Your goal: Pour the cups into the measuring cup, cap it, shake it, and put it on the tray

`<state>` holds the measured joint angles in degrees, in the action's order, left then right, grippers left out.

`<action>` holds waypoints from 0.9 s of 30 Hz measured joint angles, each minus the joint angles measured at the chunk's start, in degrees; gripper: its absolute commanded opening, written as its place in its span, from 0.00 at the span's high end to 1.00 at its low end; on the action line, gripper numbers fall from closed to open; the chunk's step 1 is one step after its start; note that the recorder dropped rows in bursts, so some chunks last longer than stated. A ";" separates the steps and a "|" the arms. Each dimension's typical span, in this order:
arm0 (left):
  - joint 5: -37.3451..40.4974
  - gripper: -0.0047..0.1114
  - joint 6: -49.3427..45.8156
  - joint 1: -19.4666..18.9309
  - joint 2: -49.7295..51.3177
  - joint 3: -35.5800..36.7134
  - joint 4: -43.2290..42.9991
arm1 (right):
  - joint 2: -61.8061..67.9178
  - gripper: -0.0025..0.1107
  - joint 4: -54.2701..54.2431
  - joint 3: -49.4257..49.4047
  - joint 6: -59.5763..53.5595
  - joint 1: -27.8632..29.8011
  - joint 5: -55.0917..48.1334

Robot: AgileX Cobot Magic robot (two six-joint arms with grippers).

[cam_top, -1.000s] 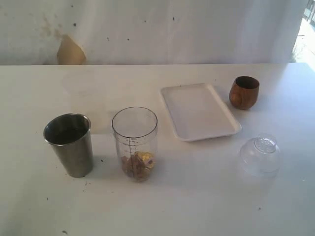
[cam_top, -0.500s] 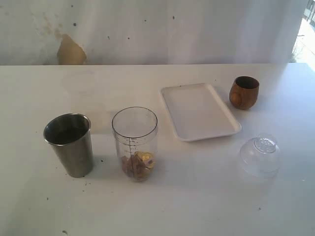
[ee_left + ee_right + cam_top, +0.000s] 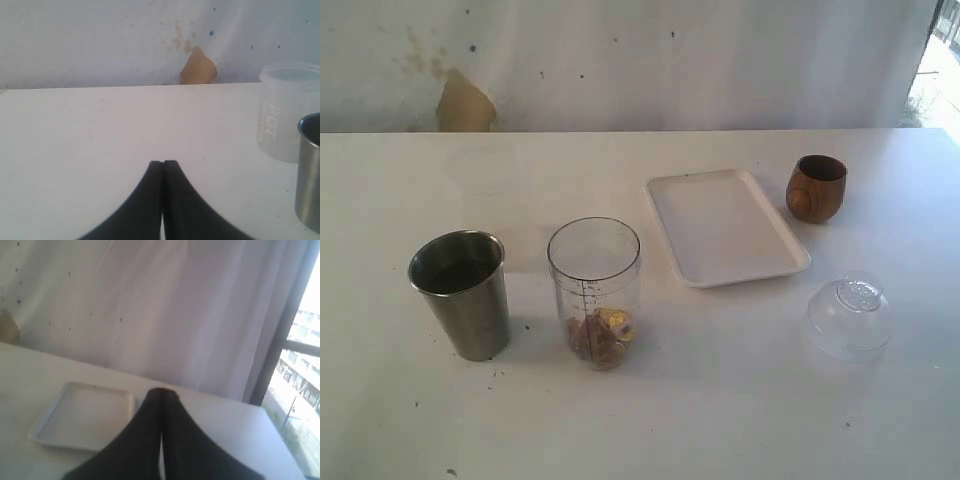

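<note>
The brushed-steel tumbler [image 3: 458, 295] stands upright at the front left of the table. Beside it on the right is the clear measuring cup [image 3: 594, 290], open-topped, with brown and yellow bits at its bottom. The white tray [image 3: 725, 226] lies bare behind it, and the brown wooden cup [image 3: 816, 188] stands upright just past the tray's right edge. Neither gripper shows in the exterior view. My left gripper [image 3: 163, 162] is shut and holds nothing, with the steel tumbler [image 3: 310, 170] off to one side. My right gripper [image 3: 161, 391] is also shut and holds nothing, above the table near the tray [image 3: 85, 415].
A clear domed lid [image 3: 849, 317] rests on the table in front of the tray, at the right. A frosted translucent cup [image 3: 286, 112] with lettering stands beyond the steel tumbler, toward the curtained wall. A window [image 3: 300, 390] is at the far right.
</note>
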<state>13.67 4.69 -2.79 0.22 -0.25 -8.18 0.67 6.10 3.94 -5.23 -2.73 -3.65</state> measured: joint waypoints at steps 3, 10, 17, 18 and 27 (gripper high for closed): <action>0.00 0.96 0.00 0.00 0.00 0.00 0.00 | -0.12 0.98 -1.37 -3.53 -0.12 0.66 -0.63; 0.00 0.96 0.00 0.00 0.00 0.00 0.00 | -0.37 0.98 -1.58 -3.53 -0.19 1.26 -10.32; 0.00 0.96 0.00 0.00 0.00 0.00 0.00 | -0.37 0.98 -1.58 -3.53 0.28 1.71 -14.25; 0.00 0.96 0.00 0.00 0.00 0.00 0.00 | -0.37 0.98 -1.58 -3.53 0.28 1.71 -14.36; 0.00 0.96 0.00 0.00 0.00 0.00 0.00 | -0.37 0.98 -1.58 -3.53 0.28 1.71 -14.78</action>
<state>13.67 4.69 -2.79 0.22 -0.25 -8.18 0.30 4.52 0.41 -4.95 -1.02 -18.43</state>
